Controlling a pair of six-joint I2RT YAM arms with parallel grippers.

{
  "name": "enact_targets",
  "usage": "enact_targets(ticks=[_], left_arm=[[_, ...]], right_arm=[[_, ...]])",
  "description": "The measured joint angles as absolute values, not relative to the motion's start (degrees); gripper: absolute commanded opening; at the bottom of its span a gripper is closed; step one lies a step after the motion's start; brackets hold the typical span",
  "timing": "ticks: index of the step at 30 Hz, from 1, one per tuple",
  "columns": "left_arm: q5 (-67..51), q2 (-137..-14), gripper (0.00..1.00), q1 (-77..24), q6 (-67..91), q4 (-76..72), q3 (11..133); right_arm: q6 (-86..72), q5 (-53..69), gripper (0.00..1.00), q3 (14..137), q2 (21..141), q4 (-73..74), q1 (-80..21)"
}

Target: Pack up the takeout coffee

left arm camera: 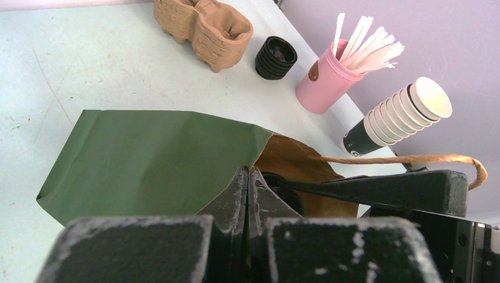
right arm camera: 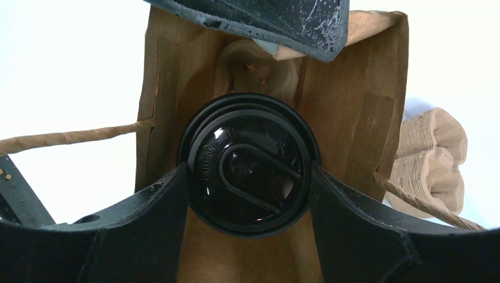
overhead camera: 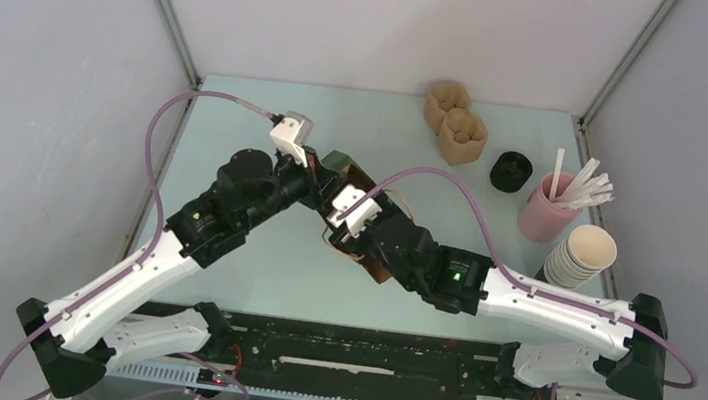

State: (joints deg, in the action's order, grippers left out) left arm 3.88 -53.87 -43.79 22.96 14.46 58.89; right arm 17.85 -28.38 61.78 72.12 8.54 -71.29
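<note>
The left gripper (left arm camera: 248, 180) is clenched on the rim of a green paper bag with brown lining (left arm camera: 147, 153), which is held above the pale table (left arm camera: 88, 59). Inside its mouth, the right gripper (right arm camera: 250, 172) grasps the takeout coffee (right arm camera: 247, 147), whose round black plastic lid reads "CAUTION".
</note>
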Motion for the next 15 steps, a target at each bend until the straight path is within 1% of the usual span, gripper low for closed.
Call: enact_targets(ticks=[11, 15], left_arm=[[4.4, -53.4, 0.00, -43.7, 22.6, 14.8, 58.8], [4.6, -53.0, 0.00, -43.7, 22.5, 15.5, 58.8]], right_arm=[[13.9, -25.3, 0.16, 59.6, 71.8, 9.8, -67.3], [13.5, -21.7, 0.17, 58.6, 69.7, 9.9, -66.6]])
